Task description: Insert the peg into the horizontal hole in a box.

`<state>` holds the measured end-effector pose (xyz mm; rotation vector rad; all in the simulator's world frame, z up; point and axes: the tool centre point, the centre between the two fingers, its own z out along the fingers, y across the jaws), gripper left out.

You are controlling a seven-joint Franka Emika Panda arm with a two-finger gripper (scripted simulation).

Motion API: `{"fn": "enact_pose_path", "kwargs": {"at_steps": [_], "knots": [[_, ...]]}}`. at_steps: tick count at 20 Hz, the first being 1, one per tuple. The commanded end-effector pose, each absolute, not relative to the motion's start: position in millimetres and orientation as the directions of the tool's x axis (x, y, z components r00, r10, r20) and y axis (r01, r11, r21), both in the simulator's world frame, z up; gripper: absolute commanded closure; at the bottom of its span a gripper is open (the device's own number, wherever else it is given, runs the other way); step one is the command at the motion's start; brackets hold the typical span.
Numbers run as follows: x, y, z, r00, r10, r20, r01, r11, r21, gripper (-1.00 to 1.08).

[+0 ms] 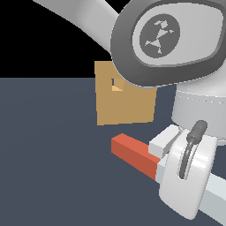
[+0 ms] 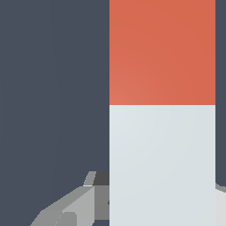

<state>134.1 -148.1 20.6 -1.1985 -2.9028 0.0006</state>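
The square-section peg [image 1: 132, 152], matte red end toward the flat tan box [image 1: 126, 103], lies level, pinched at its pale part by the gripper [image 1: 165, 152].

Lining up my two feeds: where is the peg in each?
Exterior view: the peg lies low in the frame, red end nearest the box, pale end behind the gripper.
Wrist view: the peg fills the picture's height.
Shared landmark: the red-to-pale colour boundary.
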Motion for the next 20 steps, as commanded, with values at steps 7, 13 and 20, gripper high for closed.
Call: {"fn": "enact_pose_path", "kwargs": {"at_steps": [7,13,20], "knots": [[131.2,-146.2,23.9,-0.699,0.716,0.001,0.716,0.699,0.000,1.08],[123.4,-141.3,32.6,-0.670,0.742,0.001,0.742,0.670,0.000,1.08],[106.3,-128.6,52.8,-0.600,0.800,0.001,0.800,0.600,0.000,1.08]]}}
